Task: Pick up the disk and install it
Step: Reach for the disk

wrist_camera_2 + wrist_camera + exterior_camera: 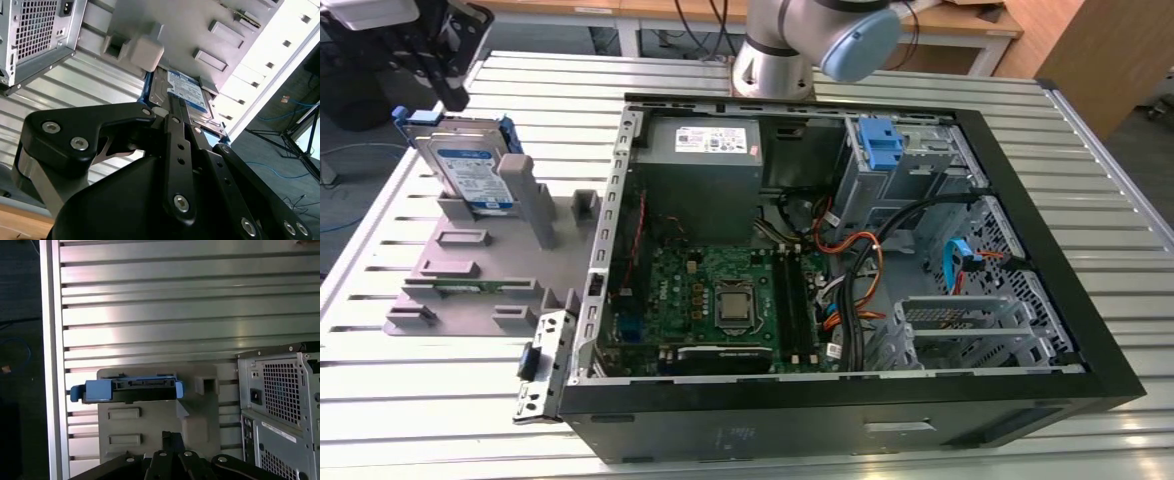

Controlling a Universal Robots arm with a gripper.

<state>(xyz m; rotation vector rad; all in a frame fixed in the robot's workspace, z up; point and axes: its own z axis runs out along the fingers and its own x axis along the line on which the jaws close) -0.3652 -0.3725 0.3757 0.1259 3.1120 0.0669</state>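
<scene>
**Bench** [440, 420]: slatted metal, carrying everything you work with.

**Computer case** [787, 430]: it lies open on its side across the exterior view's middle and right, with board and cabling exposed. The arm [781, 55] rises just behind its far wall.

**Grey stand** [467, 270]: it sits just beside the case on the exterior view's left. I cannot say whether the two touch.

**Disk** [470, 170]: neither installed nor lifted.
- It stands on edge at the far end of the stand, tilted, with its labelled face towards the exterior camera.
- A grey post [523, 190] of the stand overlaps one lower side.
- Its blue carrier frames the upper edge, which shows in the first wrist view as a narrow bar with blue ends.
- I judge the long axis to run up from the stand, leaning rather than plumb.

**Your tool** [173, 436]: it hangs over that upper edge, in the exterior view's upper left corner, well apart from the case interior.
- Its jaws look drawn narrow, with nothing between them.
- The disk lies below the tool tips — close, but I cannot confirm contact.
- The thin upper edge is the part presented to the tool, and the broad faces fall away to either side of it — so I judge the grasp not yet made.
</scene>
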